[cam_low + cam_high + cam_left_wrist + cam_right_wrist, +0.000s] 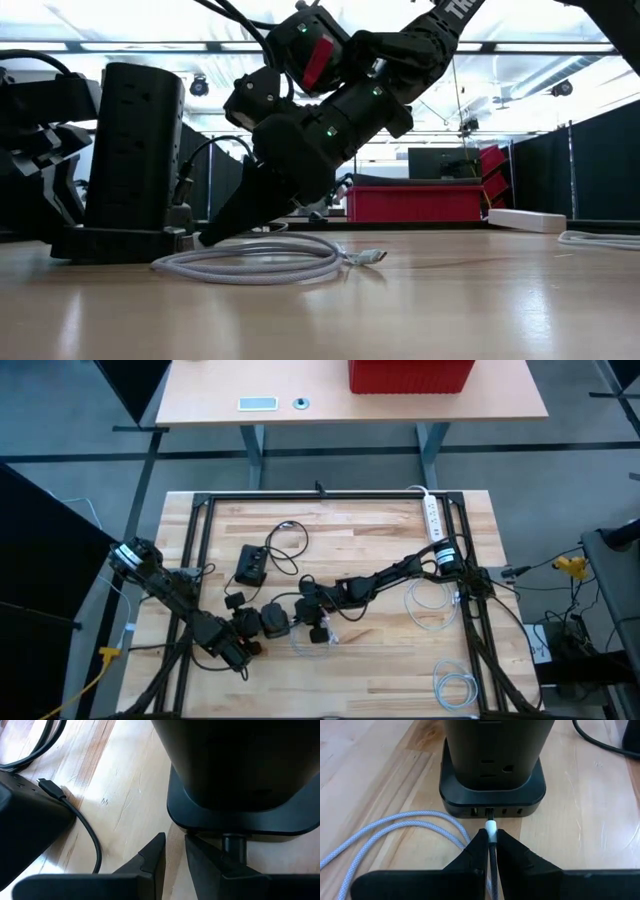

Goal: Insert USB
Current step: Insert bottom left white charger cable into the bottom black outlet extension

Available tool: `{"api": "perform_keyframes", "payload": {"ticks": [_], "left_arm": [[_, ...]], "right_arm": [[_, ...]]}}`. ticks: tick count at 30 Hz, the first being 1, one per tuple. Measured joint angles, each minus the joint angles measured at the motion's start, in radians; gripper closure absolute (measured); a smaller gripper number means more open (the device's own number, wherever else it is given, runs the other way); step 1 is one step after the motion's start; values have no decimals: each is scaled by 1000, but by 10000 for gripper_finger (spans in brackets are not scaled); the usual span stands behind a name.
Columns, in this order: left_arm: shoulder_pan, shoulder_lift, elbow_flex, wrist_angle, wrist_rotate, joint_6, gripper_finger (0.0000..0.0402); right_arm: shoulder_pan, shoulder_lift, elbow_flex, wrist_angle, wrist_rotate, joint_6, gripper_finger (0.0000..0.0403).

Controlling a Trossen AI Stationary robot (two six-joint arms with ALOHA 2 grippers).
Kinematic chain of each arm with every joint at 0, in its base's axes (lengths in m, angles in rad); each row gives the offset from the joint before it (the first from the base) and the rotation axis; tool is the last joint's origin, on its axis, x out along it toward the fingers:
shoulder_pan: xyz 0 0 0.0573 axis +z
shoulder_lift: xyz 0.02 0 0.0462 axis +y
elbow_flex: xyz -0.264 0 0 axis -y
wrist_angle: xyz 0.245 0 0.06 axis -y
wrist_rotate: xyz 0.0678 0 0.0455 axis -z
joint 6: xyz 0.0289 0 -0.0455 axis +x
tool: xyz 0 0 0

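**USB plug at the tower's port row**

While the left arm waits low beside the black power tower (492,755), the right gripper (491,851) has its jaws clamped together on a white USB plug (491,826), right at the row of ports in the tower's base. From the right wrist view the plug's tip meets one of the ports; I cannot tell how deep it sits. Its pale braided cable (250,265) loops on the wooden counter (370,530) just beside the tower, with a loose connector end lying flat near the coil.

The left gripper (175,855) sits close against the tower's base on the other side, jaws nearly together with a thin gap, holding nothing I can see. A black cord (82,827) runs past it.

White lettering on the right arm reads "TR" before it leaves the low view. A white power strip (434,518) lies at the counter's far edge, and a red bin (410,375) stands on the desk behind.
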Motion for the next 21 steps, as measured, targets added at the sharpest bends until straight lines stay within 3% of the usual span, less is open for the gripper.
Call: {"api": "perform_keyframes", "payload": {"ticks": [21], "left_arm": [[0,0,-6,13,-1,0,337]], "right_arm": [[0,-10,-2,-5,3,-4,392]]}}
